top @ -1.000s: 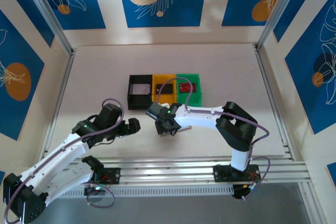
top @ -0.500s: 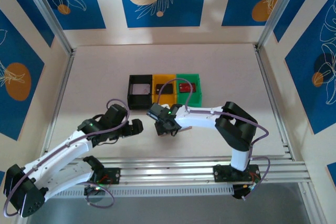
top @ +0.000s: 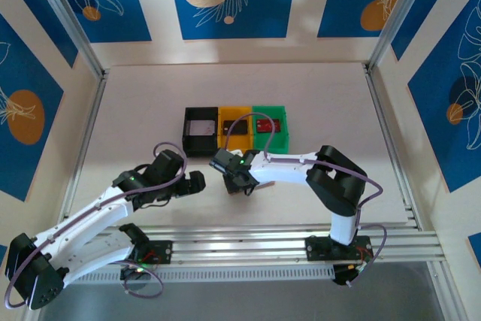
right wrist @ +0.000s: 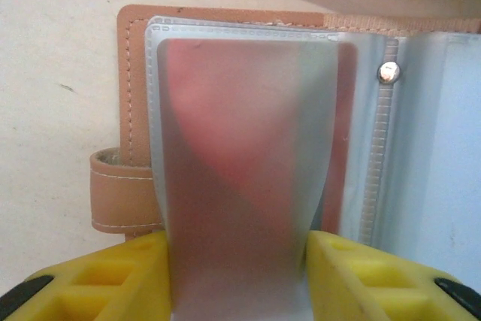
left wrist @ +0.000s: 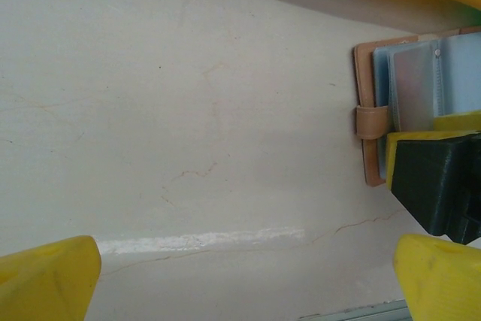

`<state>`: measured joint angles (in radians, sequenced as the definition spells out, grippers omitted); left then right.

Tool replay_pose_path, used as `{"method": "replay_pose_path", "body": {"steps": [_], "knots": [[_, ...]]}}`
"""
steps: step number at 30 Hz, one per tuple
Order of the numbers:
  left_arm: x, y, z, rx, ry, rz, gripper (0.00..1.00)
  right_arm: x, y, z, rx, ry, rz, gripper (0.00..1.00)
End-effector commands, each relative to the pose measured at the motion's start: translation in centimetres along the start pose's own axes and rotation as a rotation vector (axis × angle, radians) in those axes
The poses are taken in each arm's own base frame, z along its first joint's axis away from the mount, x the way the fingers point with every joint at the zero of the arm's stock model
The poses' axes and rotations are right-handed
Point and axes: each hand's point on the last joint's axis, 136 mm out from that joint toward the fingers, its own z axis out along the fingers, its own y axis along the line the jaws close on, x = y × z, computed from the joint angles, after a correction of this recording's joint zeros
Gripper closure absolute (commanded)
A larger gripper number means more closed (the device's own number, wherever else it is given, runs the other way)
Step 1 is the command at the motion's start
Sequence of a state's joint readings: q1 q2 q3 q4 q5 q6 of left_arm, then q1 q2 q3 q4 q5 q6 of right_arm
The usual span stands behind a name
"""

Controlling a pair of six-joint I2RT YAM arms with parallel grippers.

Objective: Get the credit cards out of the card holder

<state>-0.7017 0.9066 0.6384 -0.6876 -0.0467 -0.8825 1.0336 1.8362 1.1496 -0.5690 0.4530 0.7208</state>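
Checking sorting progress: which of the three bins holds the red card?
The green bin, rightmost in the row, holds the red card; the black bin holds a pale grey card, the yellow bin a dark card.

The bins stand in a row in the middle of the table. Behind them and out to both side edges the table is bare. Near the front edge the right arm lies across, and the right fingers pinch the card holder. Bare table lies between the wide left fingers.
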Motion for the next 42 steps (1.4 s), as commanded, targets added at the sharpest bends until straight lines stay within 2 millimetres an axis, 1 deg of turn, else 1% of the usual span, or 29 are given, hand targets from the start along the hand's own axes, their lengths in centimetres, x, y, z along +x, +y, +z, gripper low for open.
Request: {"method": "replay_pose_path", "body": {"steps": [1,13,20,29,36,42], "knots": [[-0.5,-0.4,-0.4,0.005,-0.022,0.003,0.00,0.9,-1.1,0.4,0.038,0.029,0.023,0.55],[-0.5,-0.5,-0.5,0.004,-0.021,0.010,0.00,0.4,-1.4,-1.1,-0.070,0.002,0.121,0.68],[-0.4,-0.5,-0.6,0.002,-0.018,0.012,0.00,0.1,-1.7,-2.2,-0.165,-0.009,0.190,0.72],[-0.3,-0.5,-0.5,0.004,-0.015,0.015,0.00,-0.1,-2.8,-3.3,-0.299,-0.021,0.304,0.74],[-0.2,-0.6,-0.4,-0.001,-0.007,0.021,0.00,0.3,-3.7,-4.0,-0.382,-0.038,0.372,0.73],[-0.1,-0.6,-0.3,-0.006,-0.003,0.023,0.00,1.0,-4.7,-4.0,-0.453,-0.043,0.448,0.73]]}}
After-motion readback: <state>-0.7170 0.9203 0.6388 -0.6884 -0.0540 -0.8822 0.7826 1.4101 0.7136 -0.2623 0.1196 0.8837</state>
